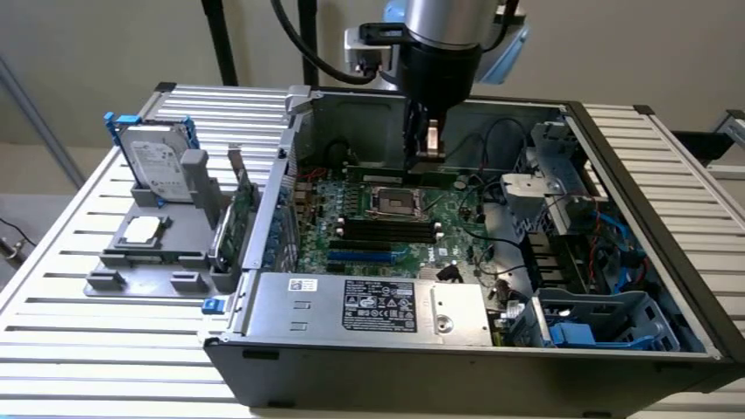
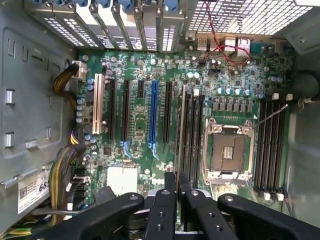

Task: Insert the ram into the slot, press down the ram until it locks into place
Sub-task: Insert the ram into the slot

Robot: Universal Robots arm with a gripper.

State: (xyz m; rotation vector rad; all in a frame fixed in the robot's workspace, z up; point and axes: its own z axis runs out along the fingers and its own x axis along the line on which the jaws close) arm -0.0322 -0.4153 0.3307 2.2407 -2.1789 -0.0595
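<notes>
My gripper [image 1: 427, 155] hangs inside the open computer case, above the green motherboard [image 1: 466, 240], and it is shut on the ram [image 1: 448, 179]. In the wrist view the ram [image 2: 180, 130] shows edge-on as a thin line running out from between my fingers [image 2: 165, 200]. It lies along the outer side of a bank of long black slots [image 2: 192, 135], apart from them and above them. That same bank of slots [image 1: 385, 231] sits between the silver processor socket [image 1: 393, 202] and the blue slot [image 1: 361, 256]. A second bank of black slots [image 2: 270, 145] lies on the other side of the processor socket [image 2: 227, 150].
The case walls [image 1: 291, 157] surround the board. A power supply [image 1: 361, 305] fills the near side and a drive cage [image 1: 570, 183] with cables the exterior view's right. On the slatted table, at the exterior view's left, a grey fixture [image 1: 152, 253] holds a hard drive [image 1: 157, 166].
</notes>
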